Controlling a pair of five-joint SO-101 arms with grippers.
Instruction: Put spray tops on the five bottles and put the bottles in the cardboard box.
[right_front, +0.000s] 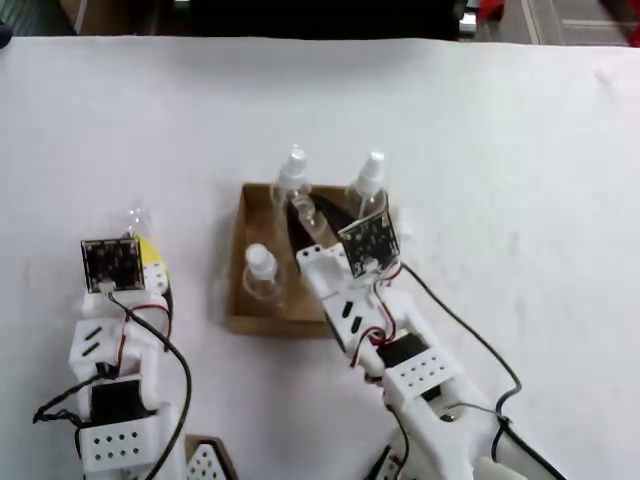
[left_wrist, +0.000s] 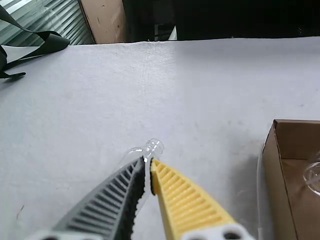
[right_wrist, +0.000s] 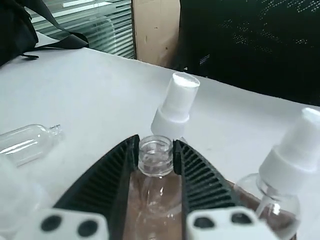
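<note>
**Where My View Is Falling Short**

From above, my left wrist's camera board (right_front: 112, 263) is covering most of my left gripper (left_wrist: 148, 162) and all but the neck end of the open bottle (right_front: 136, 217) lying beyond it. My right arm (right_front: 372, 330) is blocking one side of the cardboard box (right_front: 258, 215). In the right wrist view, the bare-necked bottle (right_wrist: 156, 156) in my right gripper (right_wrist: 155, 144) is running off the picture's edge, as is one spray-topped bottle (right_wrist: 280, 175).

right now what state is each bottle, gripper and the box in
cardboard box: open, bottles standing inside
back-left bottle: spray top on, upright
back-right bottle: spray top on, upright
front bottle: top on, upright
held bottle: no top, gripped at neck
table bottle: no top, lying down
right gripper: shut on held bottle
left gripper: shut
</note>
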